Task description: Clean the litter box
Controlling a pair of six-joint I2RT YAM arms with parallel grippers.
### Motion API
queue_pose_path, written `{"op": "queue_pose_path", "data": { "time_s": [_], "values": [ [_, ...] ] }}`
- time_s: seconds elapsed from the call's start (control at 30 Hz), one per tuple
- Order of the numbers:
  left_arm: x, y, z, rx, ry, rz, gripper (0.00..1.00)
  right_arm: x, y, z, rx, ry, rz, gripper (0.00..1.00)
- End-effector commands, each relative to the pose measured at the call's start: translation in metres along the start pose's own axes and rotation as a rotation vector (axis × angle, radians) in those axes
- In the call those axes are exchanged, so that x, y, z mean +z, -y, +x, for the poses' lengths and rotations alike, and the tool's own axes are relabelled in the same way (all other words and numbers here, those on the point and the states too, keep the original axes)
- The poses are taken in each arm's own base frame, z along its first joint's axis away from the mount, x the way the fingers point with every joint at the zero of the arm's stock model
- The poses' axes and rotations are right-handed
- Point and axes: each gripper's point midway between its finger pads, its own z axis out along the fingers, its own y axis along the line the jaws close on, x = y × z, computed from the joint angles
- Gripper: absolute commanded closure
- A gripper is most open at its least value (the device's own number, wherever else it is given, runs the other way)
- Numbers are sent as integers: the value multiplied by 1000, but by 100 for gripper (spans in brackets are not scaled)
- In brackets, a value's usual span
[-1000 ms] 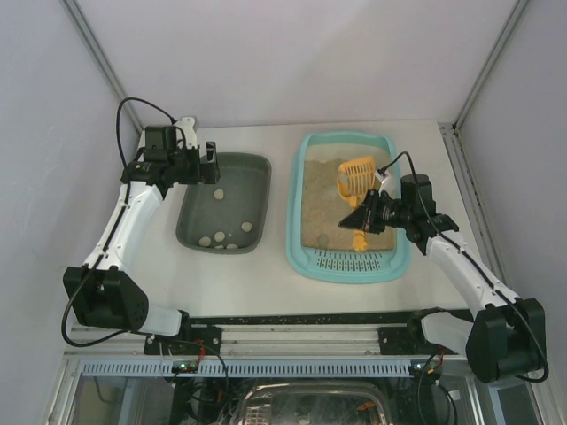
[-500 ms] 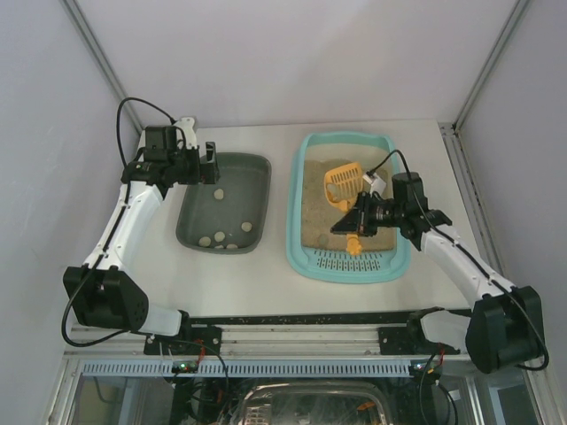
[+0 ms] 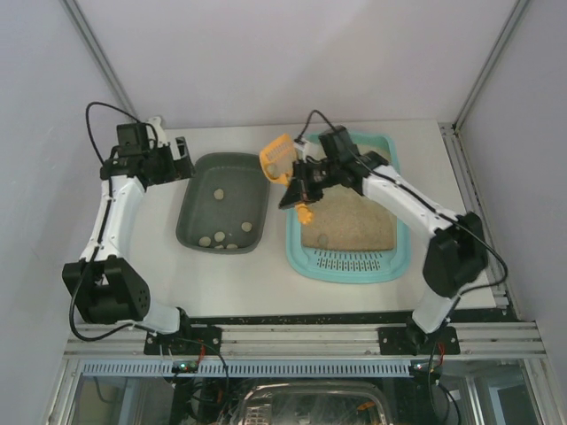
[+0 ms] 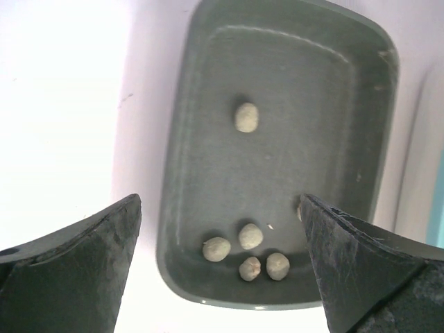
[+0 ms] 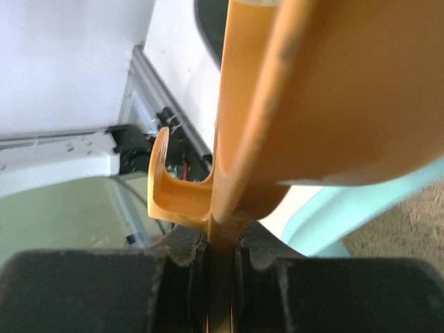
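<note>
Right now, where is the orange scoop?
In the top view, the orange scoop is held by the right gripper, its head above the gap between the dark grey tray and the litter box's far left corner.

The orange scoop (image 5: 298,104) fills the right wrist view as a close blur, cut off at the top and right edges. It hides all but a corner of the litter box (image 5: 326,218). One of the left fingers (image 4: 361,270) half-covers a lump (image 4: 300,208) in the grey-green tray (image 4: 291,125).
</note>
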Motion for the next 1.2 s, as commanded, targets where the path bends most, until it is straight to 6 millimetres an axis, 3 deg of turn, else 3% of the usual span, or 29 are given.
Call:
{"op": "queue_pose_path", "data": {
  "time_s": [0.0, 0.17, 0.3, 0.53, 0.83, 0.97, 1.03, 1.1, 1.17],
  "values": [
    [-14, -30, -26, -106, 59, -38, 0, 35, 16, 8, -171, -146, 224, 100],
    [-27, -48, -38, -151, 129, -32, 0, 76, 34, -15, -429, -156, 554, 100],
    [-32, -54, -39, -136, 150, -59, 0, 94, 65, -20, -546, -137, 814, 100],
    [-21, -64, -30, -225, 142, -107, 0, 81, 96, -28, -699, -111, 1115, 100],
    [11, -60, -30, -405, 114, -80, 0, 100, 97, 5, -811, -169, 1178, 100],
    [17, -49, -34, -395, 104, -48, 0, 89, 83, 6, -842, -148, 1198, 100],
    [17, -44, -38, -379, 105, -40, 0, 82, 66, 7, -832, -146, 1142, 100],
    [15, -38, -41, -344, 110, -39, 0, 73, 29, 8, -837, -155, 997, 100],
    [11, -30, -42, -278, 103, -49, 0, 48, -13, 5, -790, -94, 881, 100]
  ]
}}
